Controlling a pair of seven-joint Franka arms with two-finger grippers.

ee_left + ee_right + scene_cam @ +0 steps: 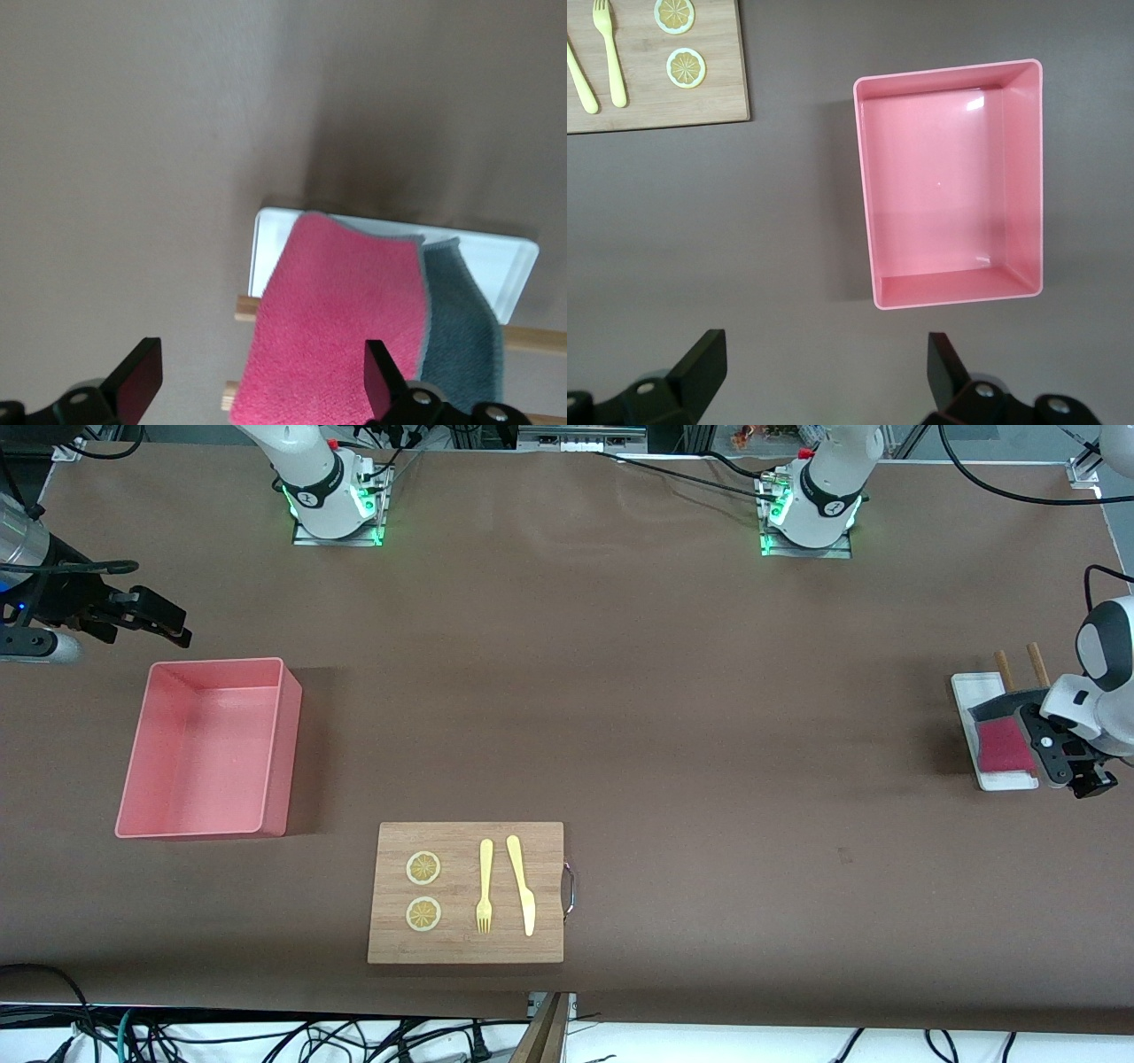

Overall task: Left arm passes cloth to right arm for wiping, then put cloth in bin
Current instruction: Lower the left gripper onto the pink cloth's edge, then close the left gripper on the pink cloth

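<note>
A: Where was the cloth [1004,746] relative to the left gripper [1083,772]?

B: It hung over the wooden bars of a rack with a white base [974,689] at the left arm's end of the desk [620,691]. The gripper hovered just above it, fingers [139,382] apart and holding nothing.

A: And the right gripper [164,622]?

B: It hung with jaws spread and empty over bare desk beside the bin [204,748], which sat toward the right arm's end, well apart from the cloth.
</note>
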